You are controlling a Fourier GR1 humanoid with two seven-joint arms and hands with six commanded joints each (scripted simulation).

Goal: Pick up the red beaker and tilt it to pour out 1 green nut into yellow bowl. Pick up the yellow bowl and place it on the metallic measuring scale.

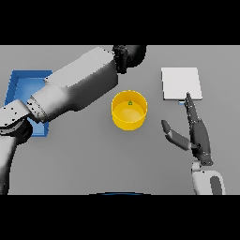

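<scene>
- The yellow bowl [129, 111] is seen upright at the middle of the grey table [93, 159], with one small green nut [130, 103] lying inside it near the far wall.
- The left arm [75, 89] is stretched across the table from the 9 o'clock side toward 12 o'clock, ending beyond the bowl's far-left rim.
- The left hand [129, 55] is shown as a dark shape at the top edge of the scene, at 12 o'clock from the bowl and apart from it; whether its fingers are curled or straight cannot be told.
- The red beaker cannot be made out.
- The right hand [197, 131] is placed at 3 o'clock from the bowl, well apart from it, with fingers straight and spread and the thumb held out toward the bowl; nothing is held.
- The metallic measuring scale [181, 83] is seen as a pale square plate at 2 o'clock from the bowl, and its near edge is met by the right fingertips [188, 96].
- A blue tray [21, 82] is found at the table's 9 o'clock side, partly covered by the left arm.
</scene>
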